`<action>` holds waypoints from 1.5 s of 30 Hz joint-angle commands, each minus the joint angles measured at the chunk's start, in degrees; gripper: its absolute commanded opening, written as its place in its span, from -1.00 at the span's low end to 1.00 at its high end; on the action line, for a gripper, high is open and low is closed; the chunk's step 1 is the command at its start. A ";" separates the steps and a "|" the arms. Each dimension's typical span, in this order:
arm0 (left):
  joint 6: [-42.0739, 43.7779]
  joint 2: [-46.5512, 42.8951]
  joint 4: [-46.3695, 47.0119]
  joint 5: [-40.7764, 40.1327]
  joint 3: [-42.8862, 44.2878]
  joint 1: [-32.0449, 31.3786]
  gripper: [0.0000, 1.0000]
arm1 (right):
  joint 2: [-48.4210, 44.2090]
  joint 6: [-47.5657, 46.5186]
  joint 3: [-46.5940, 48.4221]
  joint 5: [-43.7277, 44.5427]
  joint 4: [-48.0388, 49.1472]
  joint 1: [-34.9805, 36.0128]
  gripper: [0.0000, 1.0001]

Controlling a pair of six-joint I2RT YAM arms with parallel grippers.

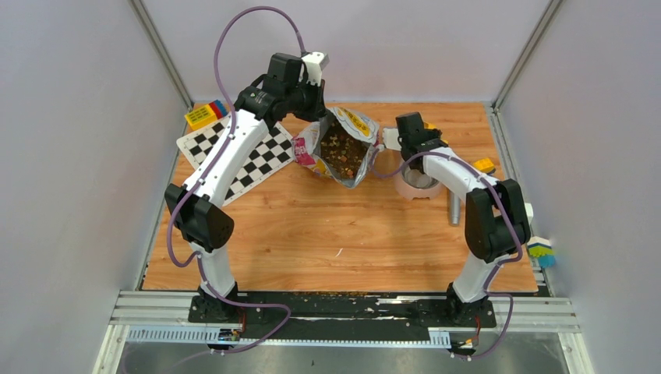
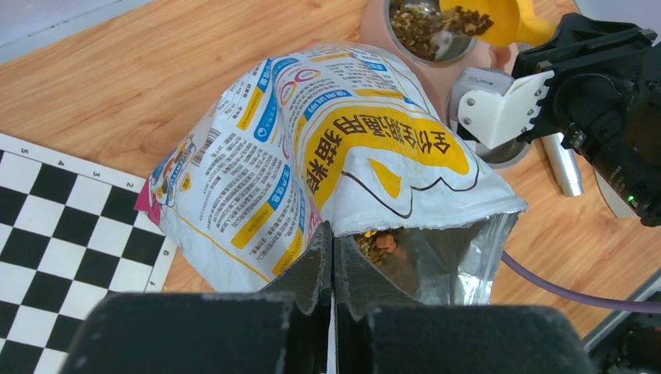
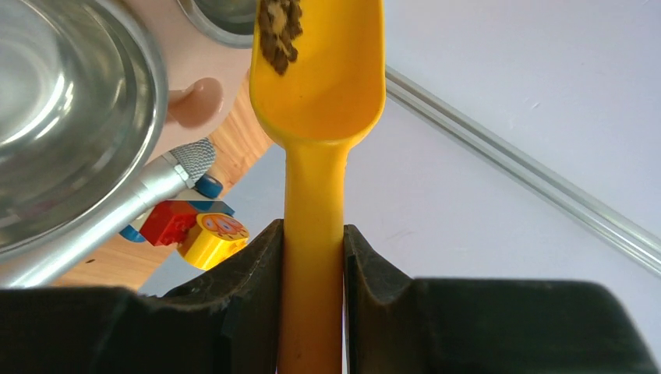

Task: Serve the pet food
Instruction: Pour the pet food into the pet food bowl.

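Observation:
The pet food (image 2: 379, 241) shows as brown kibble inside the open cartoon-cat bag (image 2: 335, 148), which stands at the back middle of the table (image 1: 343, 148). My left gripper (image 2: 333, 234) is shut on the bag's upper rim, at the bag's far left corner in the top view (image 1: 319, 109). My right gripper (image 3: 312, 238) is shut on the handle of a yellow scoop (image 3: 319, 86). Some kibble (image 3: 281, 27) lies at the scoop's far end. The scoop (image 2: 499, 19) hangs over a steel bowl (image 2: 425, 35) that holds kibble.
The bowls sit in a pink feeder (image 1: 417, 185); a second, empty steel bowl (image 3: 62, 117) is nearer my right wrist. A metal cylinder (image 1: 454, 206) lies beside the feeder. A chessboard (image 1: 242, 156) and toy bricks (image 1: 206, 114) are at the left, and more bricks (image 3: 195, 227) at the right.

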 commanded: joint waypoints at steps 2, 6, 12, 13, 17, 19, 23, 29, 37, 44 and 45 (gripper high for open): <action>-0.45 -3.84 3.67 -1.83 0.46 1.23 -1.00 | -0.07 -8.35 -0.26 5.62 6.47 1.16 -1.00; -0.31 -4.00 3.71 -1.88 0.42 1.23 -1.00 | -0.59 -12.67 -1.47 6.49 8.86 1.90 -1.00; -0.28 -3.98 3.66 -1.86 0.31 1.23 -1.00 | -0.83 -16.90 -2.91 7.33 12.10 2.42 -1.00; -0.32 -3.93 3.67 -1.84 0.35 1.23 -1.00 | -0.77 -17.30 -3.02 7.53 12.33 2.46 -1.00; -0.35 -3.82 3.62 -1.70 0.48 1.23 -1.00 | -0.57 -18.01 -3.16 8.49 12.54 2.48 -1.00; -0.42 -3.73 3.36 -1.47 1.19 1.23 -1.00 | -0.94 -16.36 -2.63 8.77 11.76 2.41 -1.00; -0.11 -4.22 3.49 -1.72 1.60 1.25 -1.00 | -3.16 -2.79 3.35 5.13 -0.30 1.36 -1.00; -0.03 -3.88 3.85 -1.94 2.09 1.23 -1.00 | -11.37 19.56 9.22 -8.72 -16.18 -2.86 -1.00; -0.37 -4.17 4.87 -0.85 -0.50 1.23 -1.00 | -21.83 37.62 16.41 -32.53 -29.30 -8.89 -1.00; -0.49 -3.71 5.09 -0.17 -0.80 1.23 -1.00 | -28.00 44.85 23.00 -52.27 -33.84 -8.01 -1.00; -0.54 -3.62 5.08 -0.08 -0.96 1.23 -1.00 | -28.05 45.49 24.50 -54.39 -35.36 -7.63 -1.00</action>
